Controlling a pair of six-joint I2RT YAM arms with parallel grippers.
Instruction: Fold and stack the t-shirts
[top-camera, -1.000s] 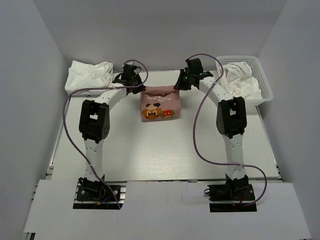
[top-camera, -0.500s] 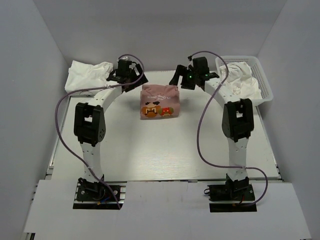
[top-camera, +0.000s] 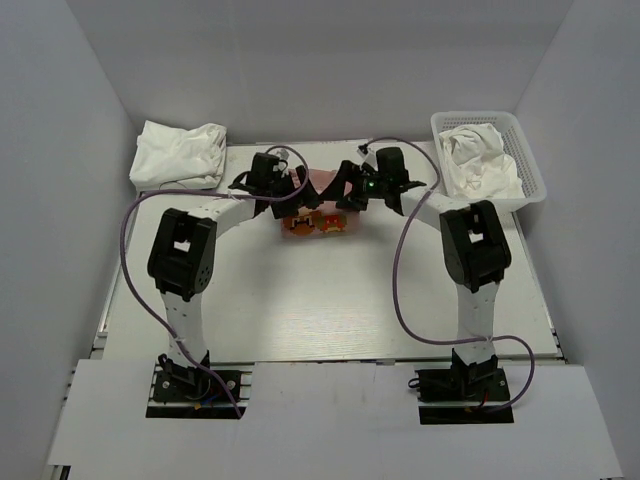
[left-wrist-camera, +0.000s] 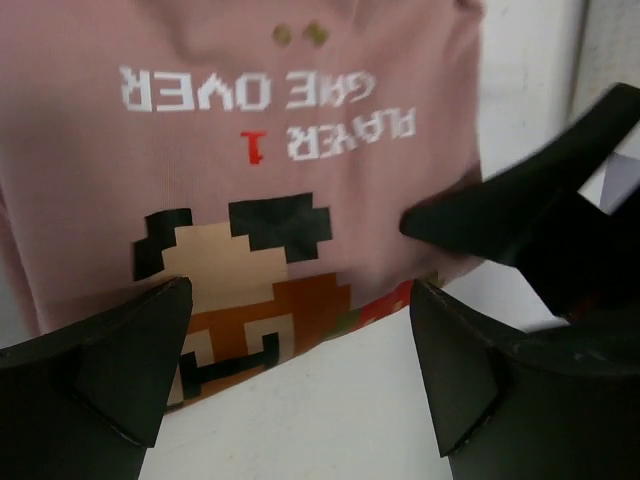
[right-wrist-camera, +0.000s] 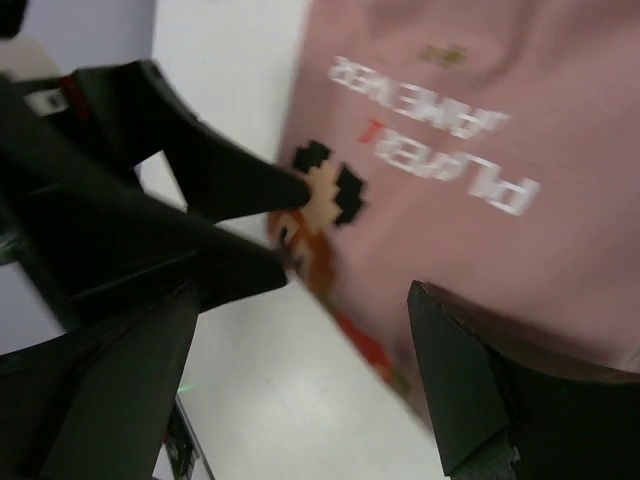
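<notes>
Left hand (left-wrist-camera: 300, 295) spread wide over pink t-shirt (left-wrist-camera: 250, 150) | right hand (right-wrist-camera: 305, 295) likewise

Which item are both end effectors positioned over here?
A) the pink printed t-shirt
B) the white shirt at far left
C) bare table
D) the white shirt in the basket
A: each wrist view shows the pink printed t-shirt filling the space beneath the open left end effector and right end effector.

Robotics lab test cell. Enclosed by plain white panels (top-camera: 60, 200) on three sides. White tabletop (top-camera: 320, 300), two robot arms (top-camera: 180, 255) bolted to base plates (top-camera: 195, 390) at the near edge, purple cabling (top-camera: 393, 280) exposed, white plastic basket (top-camera: 536, 180) in a far corner.
</notes>
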